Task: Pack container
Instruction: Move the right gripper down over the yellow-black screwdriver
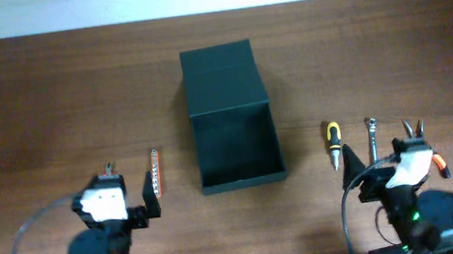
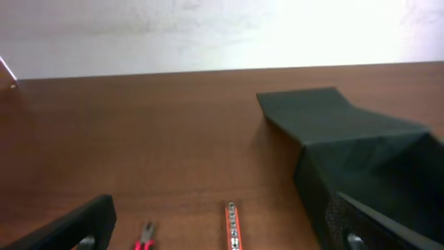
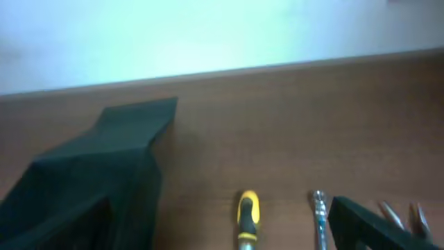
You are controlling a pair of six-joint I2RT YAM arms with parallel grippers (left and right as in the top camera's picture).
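Note:
The container (image 1: 223,75) is a dark green-black box in the middle of the table, open, with its flap lid lying back and nothing visible inside. It also shows in the left wrist view (image 2: 361,142) and the right wrist view (image 3: 104,156). My left gripper (image 1: 129,186) is open and empty, left of the box. An orange bit strip (image 1: 155,171) and small red pliers (image 1: 109,167) lie on the table below its fingers (image 2: 222,208). My right gripper (image 1: 380,160) is open and empty, right of the box. A yellow-black screwdriver (image 1: 334,143) lies in front of its fingers (image 3: 222,226).
A silver ratchet tool (image 1: 371,136) and orange-handled pliers (image 1: 415,129) lie by the right gripper, also in the right wrist view (image 3: 319,215) (image 3: 404,215). The bit strip (image 2: 232,226) and red pliers (image 2: 146,237) lie flat. The table's far edge meets a white wall.

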